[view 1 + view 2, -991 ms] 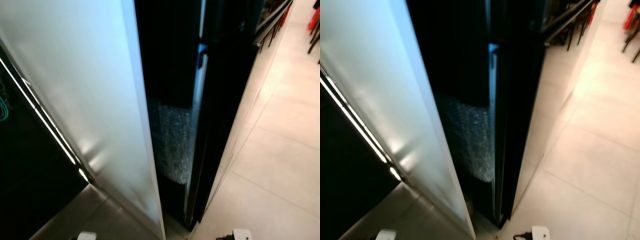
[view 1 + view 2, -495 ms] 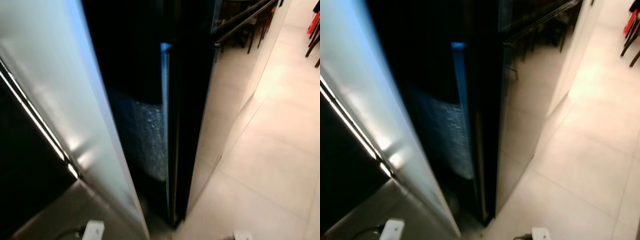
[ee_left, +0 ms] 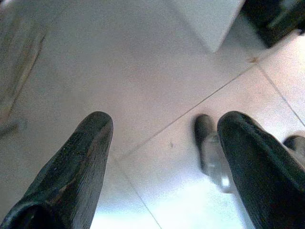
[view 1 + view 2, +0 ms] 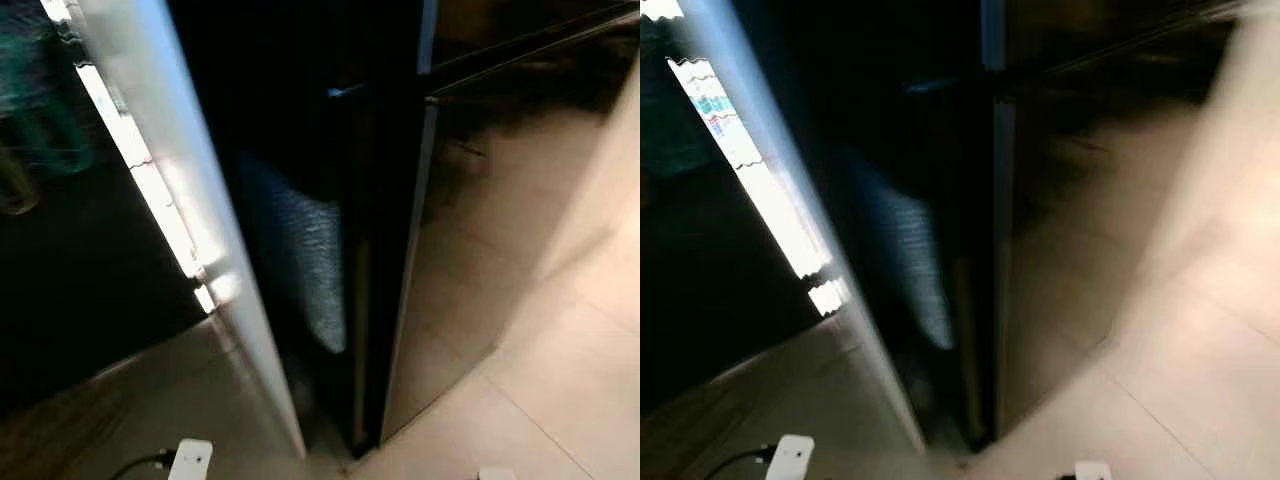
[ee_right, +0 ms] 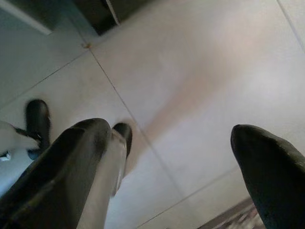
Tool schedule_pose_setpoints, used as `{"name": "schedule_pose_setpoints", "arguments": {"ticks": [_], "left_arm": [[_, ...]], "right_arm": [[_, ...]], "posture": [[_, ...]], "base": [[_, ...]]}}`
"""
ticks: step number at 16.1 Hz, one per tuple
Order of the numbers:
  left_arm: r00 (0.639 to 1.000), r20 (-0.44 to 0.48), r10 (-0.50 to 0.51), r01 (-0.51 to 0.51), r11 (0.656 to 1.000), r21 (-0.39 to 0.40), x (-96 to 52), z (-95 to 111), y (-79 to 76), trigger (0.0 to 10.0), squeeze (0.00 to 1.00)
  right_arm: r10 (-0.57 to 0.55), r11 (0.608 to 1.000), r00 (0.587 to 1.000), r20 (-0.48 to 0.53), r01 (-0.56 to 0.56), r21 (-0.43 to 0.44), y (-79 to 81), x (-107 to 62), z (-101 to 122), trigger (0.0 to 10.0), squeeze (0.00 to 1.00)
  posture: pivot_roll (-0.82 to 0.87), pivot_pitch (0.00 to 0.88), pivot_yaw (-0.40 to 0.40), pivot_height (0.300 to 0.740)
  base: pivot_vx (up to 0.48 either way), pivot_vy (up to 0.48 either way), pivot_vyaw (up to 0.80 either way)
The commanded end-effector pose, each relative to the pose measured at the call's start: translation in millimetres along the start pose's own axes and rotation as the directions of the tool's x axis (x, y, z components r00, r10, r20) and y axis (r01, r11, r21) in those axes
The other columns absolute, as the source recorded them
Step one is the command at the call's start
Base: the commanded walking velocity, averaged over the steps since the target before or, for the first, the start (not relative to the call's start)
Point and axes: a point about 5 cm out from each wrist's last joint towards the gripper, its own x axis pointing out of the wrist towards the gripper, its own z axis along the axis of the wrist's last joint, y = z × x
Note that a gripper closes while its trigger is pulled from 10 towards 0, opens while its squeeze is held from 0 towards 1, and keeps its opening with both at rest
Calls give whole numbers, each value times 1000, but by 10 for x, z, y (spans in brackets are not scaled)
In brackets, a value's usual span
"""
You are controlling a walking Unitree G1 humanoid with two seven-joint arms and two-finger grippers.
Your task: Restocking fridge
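Observation:
The fridge stands in front of me, seen almost edge-on. Its pale door (image 4: 185,190) hangs open at the left, with a bright lit strip (image 4: 150,185) beside it. Behind the door edge the gap is dark, and a grey textured sheet (image 4: 305,265) shows inside. The glossy black fridge side (image 4: 450,230) mirrors the floor. Both arms hang low over the tiles. My left gripper (image 3: 167,124) is open with nothing in it, and my right gripper (image 5: 171,131) is open and empty too.
Light floor tiles (image 4: 560,400) spread to the right of the fridge. White parts of my arms (image 4: 190,460) show at the bottom edge of the eye views. My black feet (image 3: 205,131) stand on the tiles below the grippers.
The whole picture has shifted and blurred, so the camera has moved. The door edge now sits further left and the black fridge side fills more of the right. Nothing was grasped.

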Motion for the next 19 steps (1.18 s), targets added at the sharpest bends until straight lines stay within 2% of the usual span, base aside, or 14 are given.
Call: {"name": "schedule_pose_setpoints", "arguments": {"ticks": [1,10,19], "left_arm": [[999,-34,14,-14,1000,1,-16,-81,63,10000,0],[998,-64,16,-16,1000,-7,-51,-221,68,10000,0],[998,-65,13,-14,1000,-14,-51,-226,46,10000,0]], "right_arm": [[38,999,999,17,-37,-21,128,17,68,10000,0],[48,996,999,11,-47,-74,140,18,72,10000,0],[61,990,998,5,-60,-124,130,17,81,10000,0]], "posture": [[-60,0,24,740],[-58,0,19,740],[-58,0,12,740]], "base": [[0,0,800],[0,0,800],[0,0,800]]}}
